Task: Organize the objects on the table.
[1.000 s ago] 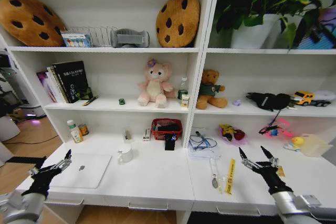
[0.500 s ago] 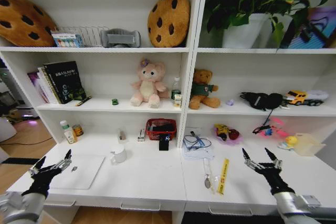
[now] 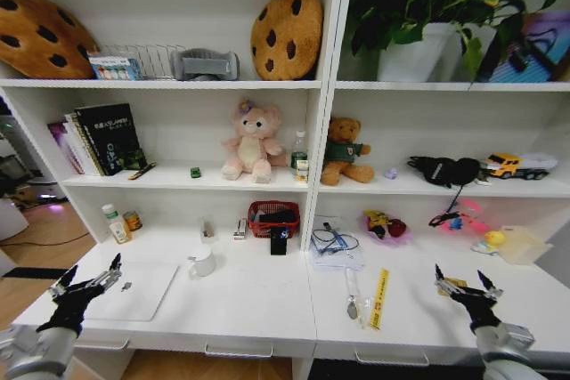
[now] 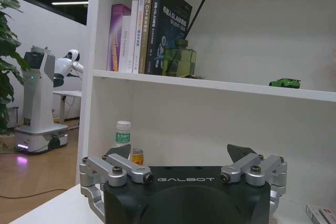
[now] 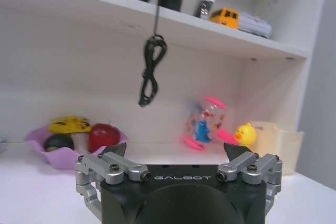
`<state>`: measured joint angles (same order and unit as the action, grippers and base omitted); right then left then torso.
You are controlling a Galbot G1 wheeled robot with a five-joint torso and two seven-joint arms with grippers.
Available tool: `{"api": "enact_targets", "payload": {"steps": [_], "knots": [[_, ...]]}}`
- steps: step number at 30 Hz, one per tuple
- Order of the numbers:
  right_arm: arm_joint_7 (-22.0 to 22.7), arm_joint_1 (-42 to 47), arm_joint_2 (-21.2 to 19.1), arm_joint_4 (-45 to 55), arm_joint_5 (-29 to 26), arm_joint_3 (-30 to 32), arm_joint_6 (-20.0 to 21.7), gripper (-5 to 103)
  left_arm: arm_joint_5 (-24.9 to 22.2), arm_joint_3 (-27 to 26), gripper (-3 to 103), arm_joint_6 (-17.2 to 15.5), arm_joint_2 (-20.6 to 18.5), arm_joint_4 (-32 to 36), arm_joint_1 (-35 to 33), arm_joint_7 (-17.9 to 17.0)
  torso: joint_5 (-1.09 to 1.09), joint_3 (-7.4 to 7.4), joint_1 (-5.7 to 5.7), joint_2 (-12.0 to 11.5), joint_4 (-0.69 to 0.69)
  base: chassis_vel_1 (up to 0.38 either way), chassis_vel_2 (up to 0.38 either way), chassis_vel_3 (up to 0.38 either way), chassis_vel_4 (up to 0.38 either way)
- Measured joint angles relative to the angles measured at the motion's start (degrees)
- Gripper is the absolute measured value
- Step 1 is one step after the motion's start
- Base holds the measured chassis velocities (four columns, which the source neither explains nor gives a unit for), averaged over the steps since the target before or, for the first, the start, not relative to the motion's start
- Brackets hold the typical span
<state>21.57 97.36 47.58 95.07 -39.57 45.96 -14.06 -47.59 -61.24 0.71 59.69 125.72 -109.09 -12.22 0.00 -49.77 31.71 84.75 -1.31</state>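
We hold both arms low at the near edge of the tabletop (image 3: pixel 258 304), nothing grasped yet. Our left gripper (image 3: pixel 87 277) hovers beside the silver laptop (image 3: pixel 134 289) with its fingers spread; our right gripper (image 3: pixel 468 284) hovers over the right end, fingers likewise spread and empty.

The clutter lies between them: the white mug (image 3: pixel 203 262) just right of the laptop, the yellow strip (image 3: pixel 378 297) and a silver oval tag on a clear strap side by side near the middle, and a small yellowish object (image 3: pixel 452 286) close to the right fingers. The green toy car (image 4: pixel 285 83) sits up on the shelf, not on the tabletop.

To do this step well, we judge that each arm should take what lies on its own side. The strip and tag are flat and slim, so the right fingers should come down square across them and close low. The mug is best taken by its rim or handle.

Compared with half a second ago, our right gripper sits lower and farther right, nearer that yellowish object. The left gripper and the objects are unchanged.
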Motion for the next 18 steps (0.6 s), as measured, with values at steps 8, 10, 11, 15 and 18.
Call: {"api": "enact_targets", "payload": {"steps": [8, 10, 11, 15, 18], "knots": [[2.8, -8.5, -0.6, -7.9, -4.8, -5.5, 3.8, 100, 0.0, 0.0, 100, 0.0, 0.0, 0.0, 0.0, 0.0, 0.0, 0.0, 0.0, 0.0, 0.0, 0.0, 0.0, 0.0, 0.0], [2.7, -9.2, -0.6, -8.6, -5.2, -6.1, 4.0, 100, 0.0, 0.0, 100, 0.0, 0.0, 0.0, 0.0, 0.0, 0.0, 0.0, 0.0, 0.0, 0.0, 0.0, 0.0, 0.0, 0.0], [2.6, -10.7, -0.7, -9.8, -5.9, -7.4, 4.3, 102, 0.0, 0.0, 100, 0.0, 0.0, 0.0, 0.0, 0.0, 0.0, 0.0, 0.0, 0.0, 0.0, 0.0, 0.0, 0.0, 0.0], [2.7, -13.5, -0.7, -11.5, -6.3, -9.5, 4.9, 95, 0.0, 0.0, 100, 0.0, 0.0, 0.0, 0.0, 0.0, 0.0, 0.0, 0.0, 0.0, 0.01, 0.0, 0.0, 0.0, 0.0], [3.0, -14.9, -0.7, -12.2, -6.4, -10.6, 5.1, 89, 0.0, 0.0, 100, 0.0, 0.0, 0.0, 0.0, 0.0, -0.01, 0.0, 0.0, 0.0, 0.01, 0.0, 0.0, 0.0, 0.0]]}}
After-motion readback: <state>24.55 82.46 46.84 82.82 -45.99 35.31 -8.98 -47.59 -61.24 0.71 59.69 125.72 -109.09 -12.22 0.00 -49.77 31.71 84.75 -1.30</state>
